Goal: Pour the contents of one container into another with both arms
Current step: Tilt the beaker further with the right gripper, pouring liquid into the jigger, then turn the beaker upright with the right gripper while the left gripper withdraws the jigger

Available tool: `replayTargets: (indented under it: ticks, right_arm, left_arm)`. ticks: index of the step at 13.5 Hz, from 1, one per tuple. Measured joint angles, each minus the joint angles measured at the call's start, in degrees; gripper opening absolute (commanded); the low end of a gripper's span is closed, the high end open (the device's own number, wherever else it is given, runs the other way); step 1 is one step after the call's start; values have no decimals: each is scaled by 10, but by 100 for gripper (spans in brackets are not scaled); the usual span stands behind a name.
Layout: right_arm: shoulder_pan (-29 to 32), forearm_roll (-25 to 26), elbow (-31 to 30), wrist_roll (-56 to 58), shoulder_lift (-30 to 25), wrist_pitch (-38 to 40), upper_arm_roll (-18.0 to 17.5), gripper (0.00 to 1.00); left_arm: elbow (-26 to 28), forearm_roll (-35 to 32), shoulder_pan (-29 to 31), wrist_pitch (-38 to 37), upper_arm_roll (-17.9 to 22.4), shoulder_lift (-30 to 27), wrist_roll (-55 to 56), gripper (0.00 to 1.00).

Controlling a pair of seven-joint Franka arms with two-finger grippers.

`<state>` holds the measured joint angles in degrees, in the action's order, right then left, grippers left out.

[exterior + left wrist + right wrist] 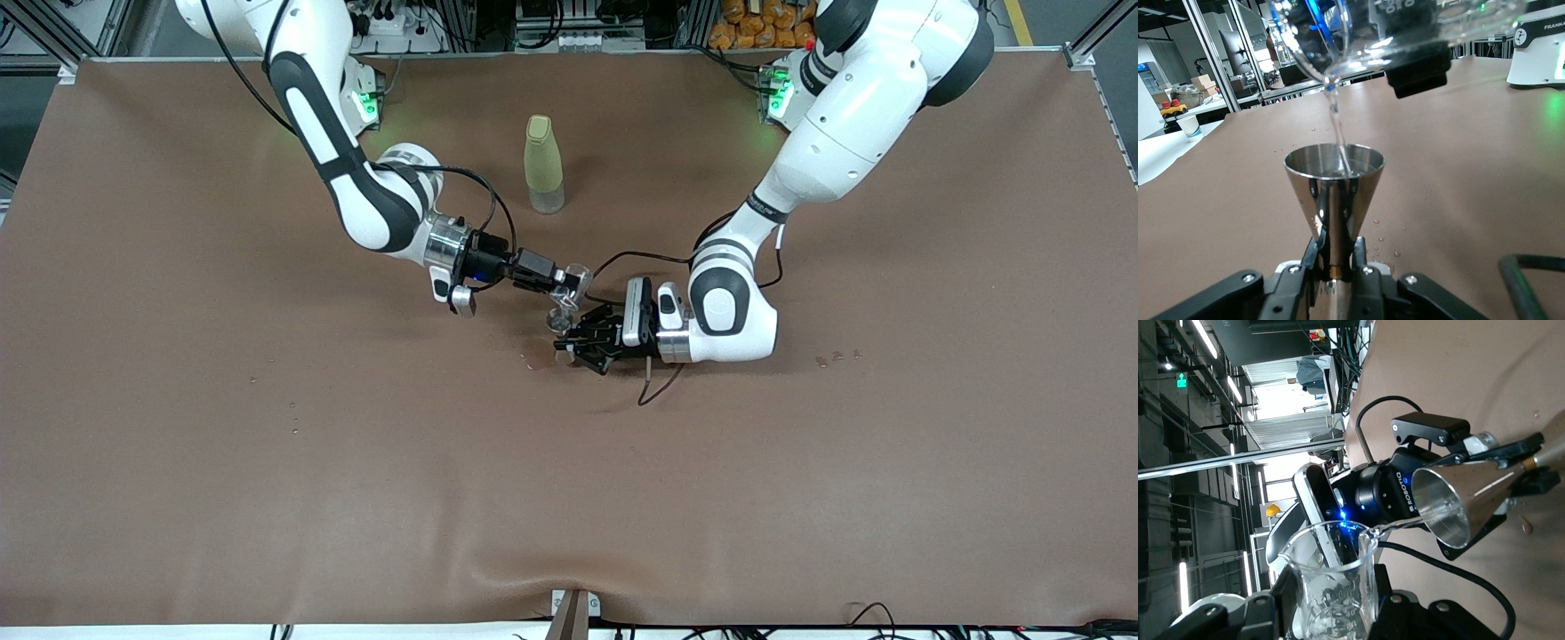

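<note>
"FRANKA" in white letters on a dark band of a white robot base [1538, 50], "ROBOTIQ" partly readable in white on the left gripper [1395, 493] body, nothing else readable

- Front view: even, bright overhead light on the brown table cover [178, 498]; soft, faint shadows lie under both arms near the frame's centre.
- Green indicator lamps glow at the two bases along the upper edge.
- Left wrist view: the steel jigger [1334, 193] is sharp and mirror-bright; the glass beaker [1405, 27] at the top is close and blurred.
- Right wrist view: the upper-left background is dim with blown-out ceiling strips; the beaker's rim is perhaps slightly out of focus.
</note>
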<state>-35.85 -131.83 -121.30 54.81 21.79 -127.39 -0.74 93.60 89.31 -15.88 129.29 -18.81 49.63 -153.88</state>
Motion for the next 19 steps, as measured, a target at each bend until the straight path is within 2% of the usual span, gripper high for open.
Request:
replayTargets:
  ticks: [2, 5, 13, 15, 19]
  right_arm:
    - [0, -10, 0, -32, 0, 4, 0, 3]
    - [-1, -50, 0, -99, 3, 29, -1, 3]
    - [0, -57, -1, -116, 14, 31, 3, 6]
    - [0, -57, 0, -92, 13, 31, 7, 5]
    - [17, -42, 3, 28, 13, 31, 15, 2]
  left_arm:
    - [0, 0, 0, 0, 0, 0, 0, 0]
    - [0, 0, 0, 0, 0, 0, 0, 0]
    - [2, 0, 7, 0, 2, 0, 0, 0]
    - [5, 0, 10, 0, 2, 0, 0, 0]
    - [5, 0, 16, 0, 3, 0, 0, 0]
